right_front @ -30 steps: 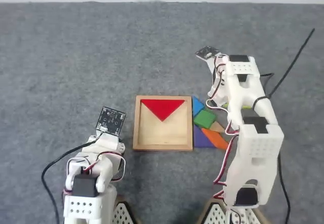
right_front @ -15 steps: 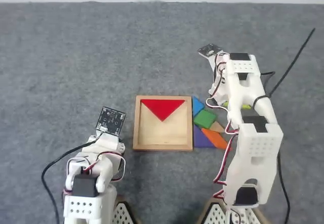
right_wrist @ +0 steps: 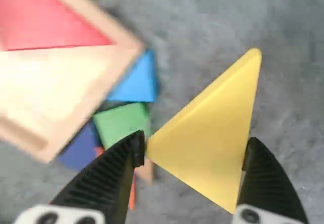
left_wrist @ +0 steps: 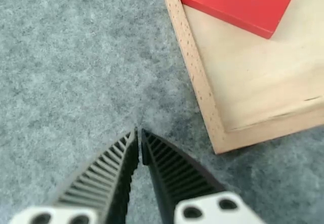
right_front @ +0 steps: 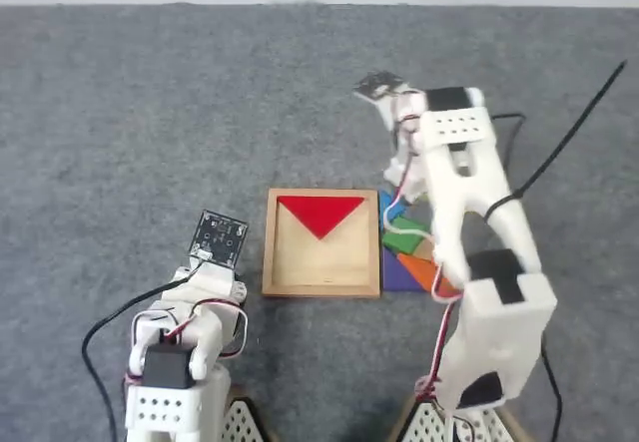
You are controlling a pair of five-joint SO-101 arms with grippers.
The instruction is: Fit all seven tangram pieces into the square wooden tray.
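Grey felt tabletop (right_front: 140, 113). Nearest you, left claw (left_wrist: 139, 133) is pinched closed on nothing, parked just off the near left corner of the wooden tray (right_front: 271, 252), likely to stay out of the other arm's way. Red triangle (right_front: 320, 212) sits against the tray's far wall, point toward you; the rest of the floor is bare. Just right of the tray, loose pieces huddle: purple piece (right_front: 396, 275), green square (right_wrist: 124, 123), blue triangle (right_wrist: 135, 82). Farthest, right claw (right_wrist: 193, 147) grips the yellow triangle (right_wrist: 207, 133) by its edges, above that huddle. Mind the tray's right wall when you cross.
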